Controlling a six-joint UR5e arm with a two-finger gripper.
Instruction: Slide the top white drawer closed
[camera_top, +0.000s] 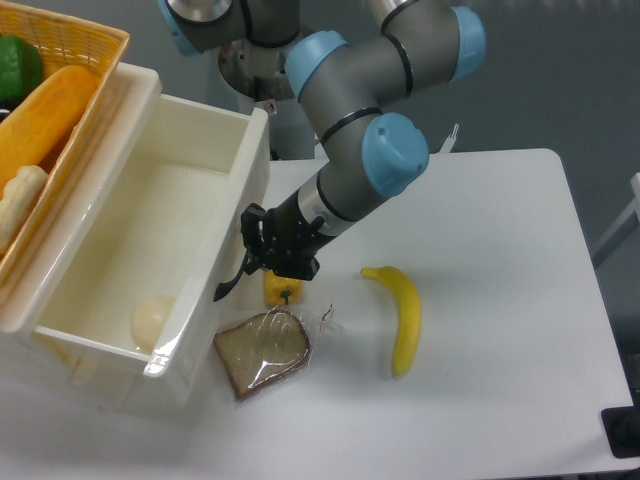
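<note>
Cream-white plastic: the top white drawer (150, 215) stands pulled out, a deep glossy box filling the frame from 9 o'clock toward 7 o'clock, its open top facing the camera.
Drawer contents: a pale round ball (152, 322) lies on the drawer floor near the front corner.
Drawer front: the flat front wall runs down the box's right side.
Claw: the black claw (262, 250) sits right at the drawer front; the view does not show whether its fingers are spread or pressed together, nor whether they touch the drawer front.
Arm: the grey arm with blue joints (395, 150) slopes down from 12 o'clock to the claw.
Basket: a yellow woven basket (85, 45) rests at 10 o'clock, above the drawer's back edge, holding orange, green and pale food items.
Counter: the white counter (500, 240) carries a yellow banana (400, 315) at 4 o'clock of the claw, a wrapped slice of brown bread (265, 350) at 6 o'clock, and a small yellow-orange item (282, 288) just below the claw.
</note>
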